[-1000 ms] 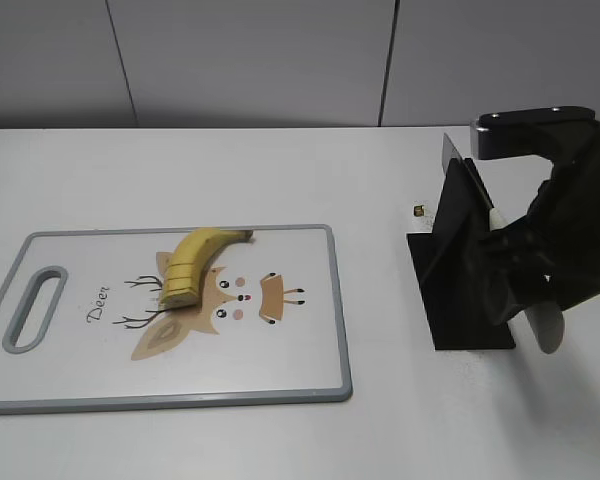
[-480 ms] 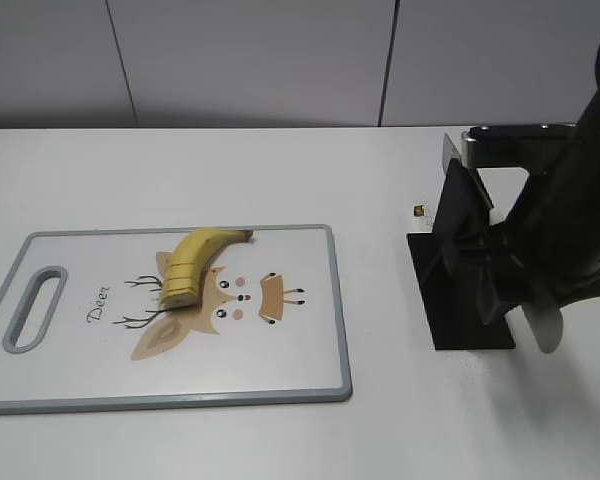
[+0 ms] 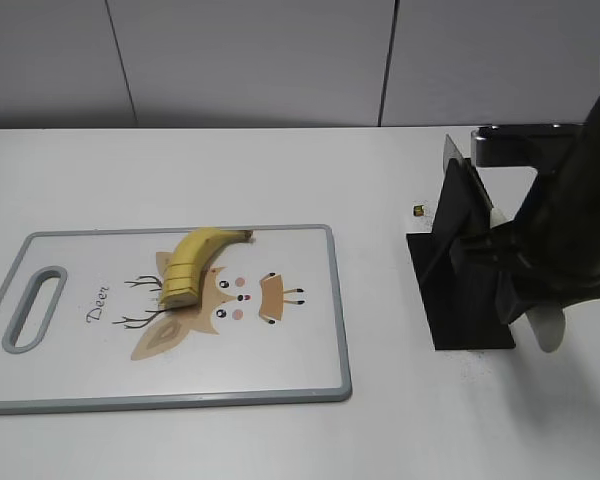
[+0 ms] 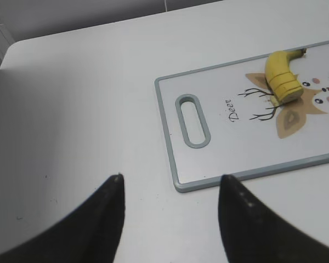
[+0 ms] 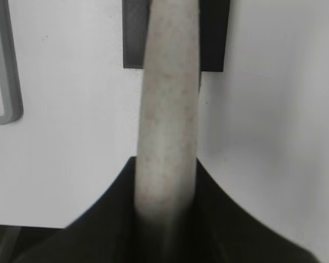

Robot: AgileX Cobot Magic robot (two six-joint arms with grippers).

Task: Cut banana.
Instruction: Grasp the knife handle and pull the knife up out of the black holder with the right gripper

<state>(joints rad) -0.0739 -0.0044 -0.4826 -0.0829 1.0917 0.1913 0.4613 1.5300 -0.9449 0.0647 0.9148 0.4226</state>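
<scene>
The banana (image 3: pixel 195 262) lies on the deer-printed cutting board (image 3: pixel 290 350), its thick end cut into several slices; it also shows in the left wrist view (image 4: pixel 281 74). My right gripper (image 5: pixel 165 164) is shut on the whitish knife handle (image 5: pixel 170 98) at the black knife stand (image 3: pixel 460 290), right of the board. The handle's end (image 3: pixel 547 330) sticks out below the arm. My left gripper (image 4: pixel 170 178) is open and empty, above the table near the handle end of the board (image 4: pixel 236 153). It is out of the exterior view.
A small dark crumb (image 3: pixel 418 210) lies on the white table just left of the stand. A corner of the board (image 5: pixel 3 66) shows in the right wrist view. The grey wall runs along the back.
The right arm's upper part has barely shifted over the stand. The knife handle is now in its grip at nearly the same spot. The banana and board have not moved.
</scene>
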